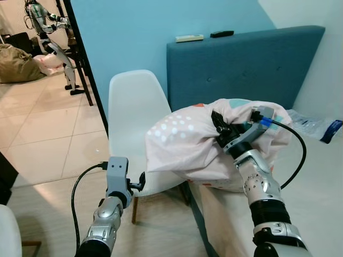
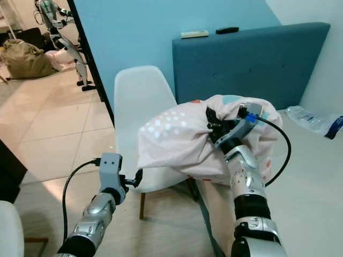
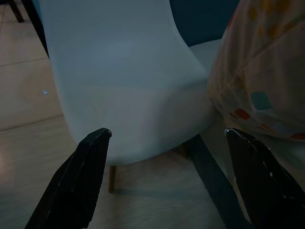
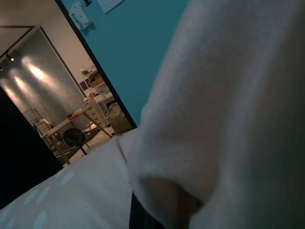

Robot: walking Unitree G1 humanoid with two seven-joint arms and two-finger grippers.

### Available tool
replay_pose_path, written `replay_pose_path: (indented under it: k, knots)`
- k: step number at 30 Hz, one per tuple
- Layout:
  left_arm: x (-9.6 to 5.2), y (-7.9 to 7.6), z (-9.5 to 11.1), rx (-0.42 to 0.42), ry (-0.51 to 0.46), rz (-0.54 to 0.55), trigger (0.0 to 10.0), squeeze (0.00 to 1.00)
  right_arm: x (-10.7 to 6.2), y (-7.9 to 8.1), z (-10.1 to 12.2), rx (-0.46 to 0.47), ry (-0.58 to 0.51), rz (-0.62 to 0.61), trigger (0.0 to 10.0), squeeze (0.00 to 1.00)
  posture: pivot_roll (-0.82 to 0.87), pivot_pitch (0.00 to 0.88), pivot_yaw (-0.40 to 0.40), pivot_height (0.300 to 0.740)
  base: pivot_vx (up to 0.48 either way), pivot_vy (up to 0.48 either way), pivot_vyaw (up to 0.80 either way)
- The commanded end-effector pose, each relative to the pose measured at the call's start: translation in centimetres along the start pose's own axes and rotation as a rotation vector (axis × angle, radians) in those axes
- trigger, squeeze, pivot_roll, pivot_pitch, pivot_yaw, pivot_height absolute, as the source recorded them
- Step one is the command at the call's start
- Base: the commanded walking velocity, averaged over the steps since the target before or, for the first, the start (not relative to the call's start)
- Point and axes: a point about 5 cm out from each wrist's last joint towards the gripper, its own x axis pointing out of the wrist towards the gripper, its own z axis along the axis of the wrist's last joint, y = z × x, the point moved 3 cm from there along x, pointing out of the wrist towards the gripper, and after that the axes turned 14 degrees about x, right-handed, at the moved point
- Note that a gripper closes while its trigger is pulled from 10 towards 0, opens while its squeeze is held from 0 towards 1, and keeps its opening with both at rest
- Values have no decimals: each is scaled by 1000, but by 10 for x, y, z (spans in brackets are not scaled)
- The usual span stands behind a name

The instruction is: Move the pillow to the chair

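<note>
A pale pink pillow [image 1: 182,142] with white dots hangs in the air, partly over the seat of a white plastic chair [image 1: 131,107] and partly over the bed edge. My right gripper [image 1: 218,127] is shut on a bunch of the pillow's fabric near its middle. In the right wrist view the pillow cloth [image 4: 228,109] presses close against the camera. My left gripper [image 1: 140,182] is open, low at the chair seat's front edge, just under the pillow's left corner. In the left wrist view its two black fingers [image 3: 76,186] frame the chair seat [image 3: 128,100], with the pillow [image 3: 267,81] beside it.
A blue headboard [image 1: 241,64] stands behind the chair against a blue wall, with two remotes [image 1: 189,38] on top. The white bed [image 1: 316,193] lies to the right, a plastic bottle [image 1: 313,126] on it. A doorway [image 1: 37,69] on the left opens onto tiled floor.
</note>
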Motion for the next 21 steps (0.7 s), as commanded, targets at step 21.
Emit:
replay_pose_path:
  k: [21]
  knots:
    - [0, 8, 0, -17, 1, 40, 10000, 0, 3, 7, -9, -6, 33, 22, 10000, 0, -47, 0, 21, 740, 0, 0, 0]
